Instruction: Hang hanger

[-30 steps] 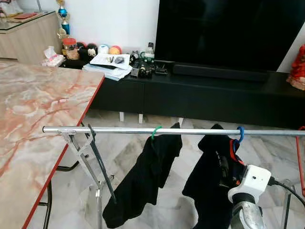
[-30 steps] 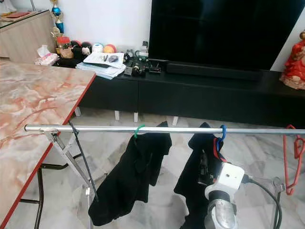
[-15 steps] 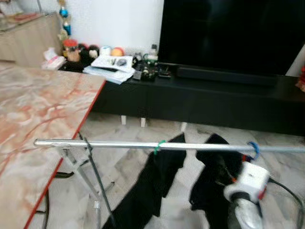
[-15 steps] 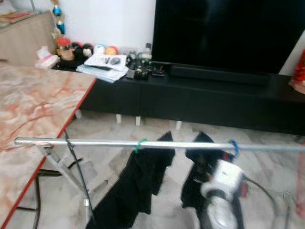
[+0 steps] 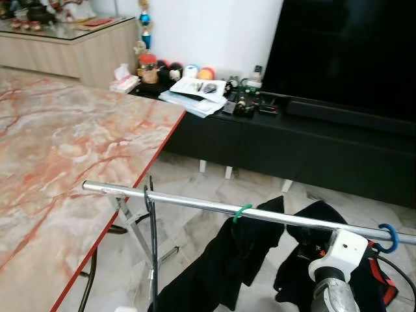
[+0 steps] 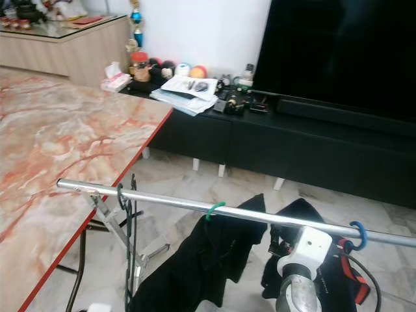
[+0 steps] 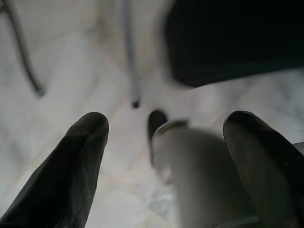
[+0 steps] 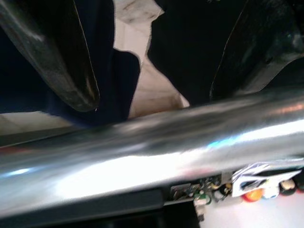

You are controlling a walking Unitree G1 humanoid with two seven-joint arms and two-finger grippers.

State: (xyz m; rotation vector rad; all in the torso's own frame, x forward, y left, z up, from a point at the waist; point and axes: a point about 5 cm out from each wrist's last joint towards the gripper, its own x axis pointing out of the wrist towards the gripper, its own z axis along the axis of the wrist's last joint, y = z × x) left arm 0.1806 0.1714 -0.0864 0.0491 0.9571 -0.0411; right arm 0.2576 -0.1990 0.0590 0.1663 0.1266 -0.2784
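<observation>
A silver rail (image 5: 195, 203) of a drying rack runs across in front of me. On it hang a green hanger hook (image 5: 242, 211) and a blue hanger hook (image 5: 389, 237), each carrying a black garment (image 6: 201, 260). My right arm's white wrist (image 6: 309, 246) is raised just under the rail, between the two hooks. In the right wrist view, my right gripper (image 8: 152, 47) is open, its fingers (image 8: 57, 61) spread against the black cloth close beside the rail (image 8: 142, 161). My left gripper (image 7: 161, 152) hangs open over the marble floor.
A red-veined marble table (image 5: 58, 162) with a red edge stands at my left, close to the rail's end. The rack's folding legs (image 5: 151, 247) stand below it. Behind are a black TV bench (image 5: 312, 143) with clutter and a large dark screen (image 5: 351, 45).
The camera has swung left and tilted, so the rail now slopes. My right wrist now sits left of the blue hook and closer under the rail.
</observation>
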